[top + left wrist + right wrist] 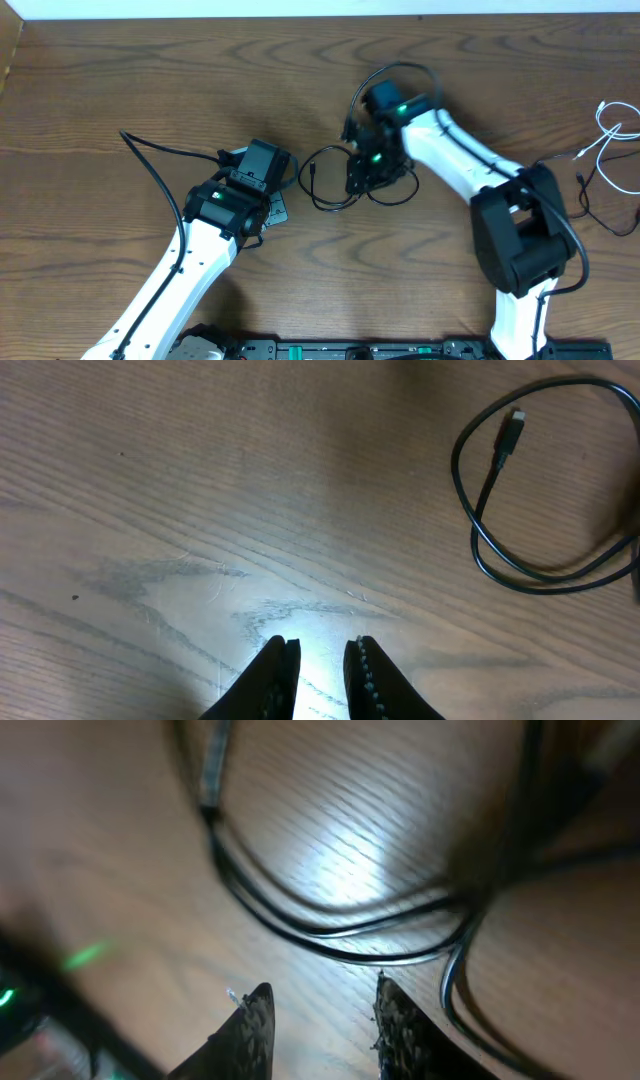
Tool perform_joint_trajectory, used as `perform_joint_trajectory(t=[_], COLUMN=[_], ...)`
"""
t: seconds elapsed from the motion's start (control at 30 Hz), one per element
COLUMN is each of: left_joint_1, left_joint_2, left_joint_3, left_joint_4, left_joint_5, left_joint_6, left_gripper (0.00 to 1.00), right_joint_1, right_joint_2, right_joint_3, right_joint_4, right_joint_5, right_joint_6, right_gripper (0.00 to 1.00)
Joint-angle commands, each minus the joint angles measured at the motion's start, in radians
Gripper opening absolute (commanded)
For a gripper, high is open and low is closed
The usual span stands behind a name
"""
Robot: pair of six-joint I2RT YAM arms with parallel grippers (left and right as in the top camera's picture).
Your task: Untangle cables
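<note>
- Only the overhead view shows a white cable and a thin black cord at the table's right edge, the cord right beside the right arm's elbow.
- Black cable loops at mid-table, just ahead of the right gripper, whose jaws are apart and empty.
- Left gripper: narrow gap, empty.
- Left wrist view shows the plug lying steeply tilted, tip toward the frame's top.
</note>
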Motion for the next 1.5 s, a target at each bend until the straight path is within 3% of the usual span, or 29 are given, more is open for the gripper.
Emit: perform_joint_trajectory(t=[0.0, 0.27, 0.43, 0.57, 0.7, 0.9, 1.17, 1.47], left_joint_1=[0.003, 0.003, 0.003, 0.003, 0.003, 0.003, 0.003, 0.003], left_joint_2=[0.004, 0.004, 0.004, 0.004, 0.004, 0.004, 0.004, 0.004], left_joint_3=[-0.001, -0.001, -0.001, -0.001, -0.001, -0.001, -0.001, -0.001], left_joint_4=[-0.003, -0.003, -0.003, -0.002, -0.003, -0.003, -0.003, -0.002], left_joint_5=[-0.017, -0.017, -0.017, -0.017, -0.017, -0.017, -0.017, -0.017], left_joint_6=[-0.009, -0.009, -0.009, -0.009, -0.009, -0.009, -0.009, -0.009], left_gripper=[0.22, 0.22, 0.22, 0.22, 0.22, 0.22, 0.22, 0.22], right_joint_1=[0.051, 0.127, 0.142, 0.152, 0.155, 0.155, 0.098, -0.063], right_joint_2=[0.009, 0.009, 0.009, 0.009, 0.009, 0.009, -0.03, -0.27], right_joint_3=[-0.024, -0.108, -0.162, -0.191, -0.201, -0.201, -0.2, -0.196], right_joint_4=[0.014, 0.171, 0.237, 0.274, 0.314, 0.32, 0.254, 0.159], right_joint_5=[0.222, 0.325, 0.339, 0.339, 0.338, 0.339, 0.356, 0.524], right_joint_6=[0.264, 0.511, 0.563, 0.563, 0.562, 0.56, 0.441, 0.268], right_gripper=[0.29, 0.29, 0.29, 0.24, 0.01, 0.01, 0.01, 0.01])
